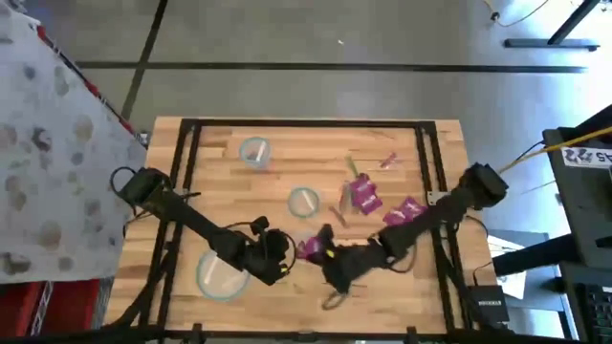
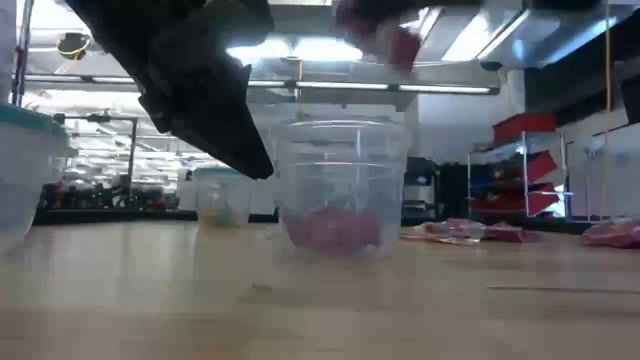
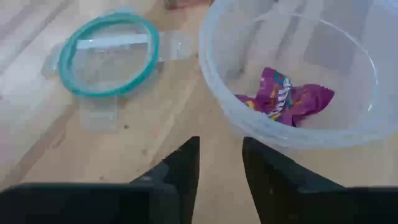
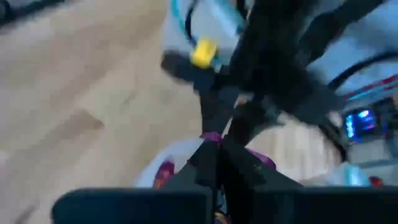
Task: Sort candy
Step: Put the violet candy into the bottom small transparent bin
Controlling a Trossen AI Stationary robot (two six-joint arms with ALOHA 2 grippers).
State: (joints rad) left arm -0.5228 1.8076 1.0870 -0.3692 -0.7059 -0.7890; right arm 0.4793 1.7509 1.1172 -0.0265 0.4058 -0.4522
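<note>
I see the left gripper (image 3: pixel 221 177) w/ its dark fingers only narrowly apart, holding nothing, just beside a round clear plastic bowl (image 3: pixel 249 118) where a crinkled magenta candy packet (image 3: pixel 283 99) lies. The right gripper (image 1: pixel 330 256) is above that bowl, fingers pressed together on smth magenta, I think a candy. More shiny packets (image 1: pixel 363 196) lie on the wood table (image 1: pixel 220 182); a teal-rimmed lid (image 3: pixel 109 53) is near.

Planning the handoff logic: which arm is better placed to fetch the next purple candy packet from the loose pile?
Right, likely. The right gripper sits nearer the purple packets; the left gripper hovers open beside the clear bowl, farther off.
</note>
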